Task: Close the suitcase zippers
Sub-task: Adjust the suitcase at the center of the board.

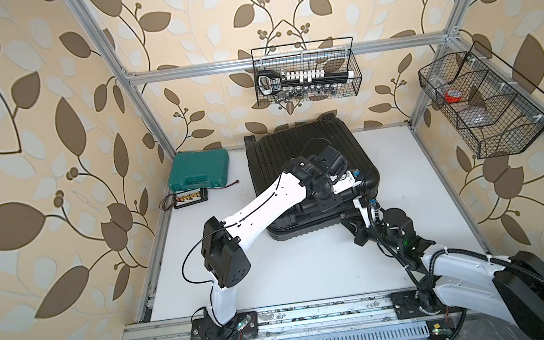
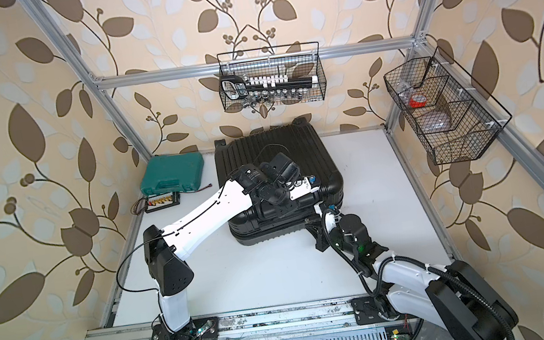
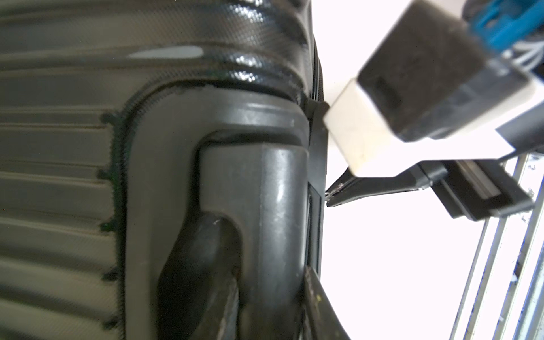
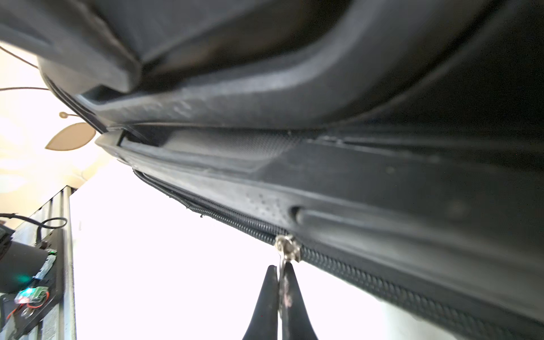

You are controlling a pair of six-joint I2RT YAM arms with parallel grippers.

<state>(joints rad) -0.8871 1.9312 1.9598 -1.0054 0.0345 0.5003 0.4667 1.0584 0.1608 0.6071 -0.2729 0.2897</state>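
The black ribbed suitcase (image 1: 282, 151) lies flat on the white table in both top views (image 2: 253, 151). My left arm reaches across it. The left gripper (image 3: 270, 294) is at the case's near right corner (image 1: 358, 175), its fingers (image 3: 318, 294) shut either side of a black handle bar (image 3: 265, 206). My right gripper (image 4: 279, 268) comes in low from the right, beside the case's edge. It is shut on the small metal zipper pull (image 4: 282, 259), which hangs from the slider (image 4: 287, 245) on the black zip track (image 4: 368, 282). The right gripper's black fingertips (image 3: 331, 198) also show in the left wrist view.
A green tool case (image 1: 199, 171) and a small charger board with wires (image 1: 190, 198) lie left of the suitcase. Wire baskets hang on the back wall (image 1: 305, 72) and the right frame (image 1: 485, 104). An aluminium rail (image 1: 284, 317) carries both arm bases at the front.
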